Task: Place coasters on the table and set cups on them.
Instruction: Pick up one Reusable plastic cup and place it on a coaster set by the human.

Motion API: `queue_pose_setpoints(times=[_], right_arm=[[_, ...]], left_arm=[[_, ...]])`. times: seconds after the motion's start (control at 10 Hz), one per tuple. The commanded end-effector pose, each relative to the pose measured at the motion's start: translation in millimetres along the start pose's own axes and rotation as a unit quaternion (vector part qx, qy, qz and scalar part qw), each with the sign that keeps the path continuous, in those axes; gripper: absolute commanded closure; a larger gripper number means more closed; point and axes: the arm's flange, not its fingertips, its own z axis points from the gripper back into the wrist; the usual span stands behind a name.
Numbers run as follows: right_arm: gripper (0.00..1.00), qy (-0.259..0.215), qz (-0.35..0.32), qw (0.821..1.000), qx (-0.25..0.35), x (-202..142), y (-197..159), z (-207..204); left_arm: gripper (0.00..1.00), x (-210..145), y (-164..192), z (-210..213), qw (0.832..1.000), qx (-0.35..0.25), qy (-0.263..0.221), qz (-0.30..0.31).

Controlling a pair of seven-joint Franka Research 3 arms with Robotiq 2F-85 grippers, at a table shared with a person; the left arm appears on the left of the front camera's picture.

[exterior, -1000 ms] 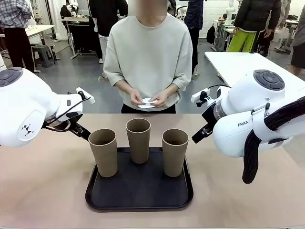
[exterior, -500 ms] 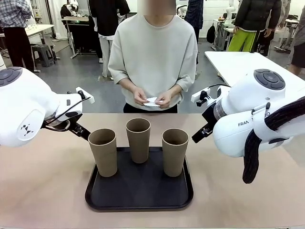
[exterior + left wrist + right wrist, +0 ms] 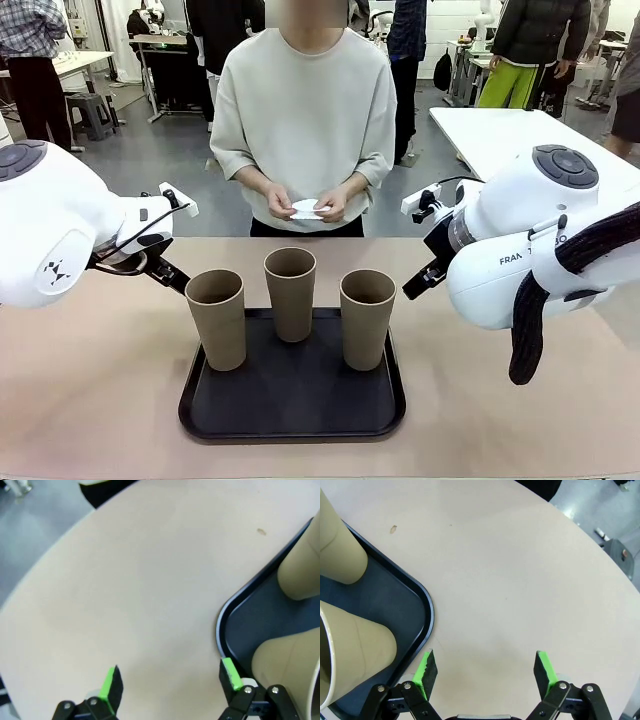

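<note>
Over the table [image 3: 125,580], left of the tray [image 3: 220,625]: left gripper [image 3: 170,676], jaws spread wide, holding nothing.
Right of the tray: right gripper [image 3: 485,666], equally wide, empty.
Tray: black, carrying three upright cups [image 3: 290,290].
Coasters [image 3: 306,209]: white, between the person's hands [image 3: 335,205], beyond the table's far edge.

The front camera looked across the bench [image 3: 100,400] toward the far side. Both wrist cameras looked down closely, sharing the tray [image 3: 290,400].
</note>
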Motion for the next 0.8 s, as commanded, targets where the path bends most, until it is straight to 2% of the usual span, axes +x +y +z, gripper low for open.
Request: queue_pose_setpoints(times=[0.0,0.1,0.2,0.3,0.4,0.6,0.7], right_arm=[[0.0,0.015,-0.049,0.998,0.03,1.7,-12.0,15.1],[0.0,-0.004,-0.047,0.999,0.003,5.3,-9.6,48.9],[0.0,0.0,-0.044,0.999,-0.009,7.4,-1.8,90.4],[0.0,0.005,-0.042,0.999,-0.009,6.2,5.7,118.3],[0.0,0.039,-0.042,0.998,0.002,-3.1,14.3,135.3],[0.0,0.145,-0.047,0.988,0.008,-38.2,42.1,148.6],[0.0,0.174,-0.036,0.984,0.018,-52.2,58.7,148.2]], left_arm=[[0.0,-1.3,4.8,20.0,1.0,0.002,0.003,-0.006],[0.0,-1.9,6.7,57.1,0.999,0.029,-0.001,-0.02],[0.0,-5.3,7.4,101.9,0.997,0.076,-0.011,-0.026],[0.0,-10.6,6.0,134.8,0.995,0.091,-0.016,-0.032],[0.0,-23.3,-3.4,155.4,0.998,0.049,0.013,-0.036],[0.0,-55.3,-26.2,174.2,0.994,-0.072,0.066,-0.042],[0.0,-69.2,-34.2,173.3,0.993,-0.092,0.064,-0.037]])
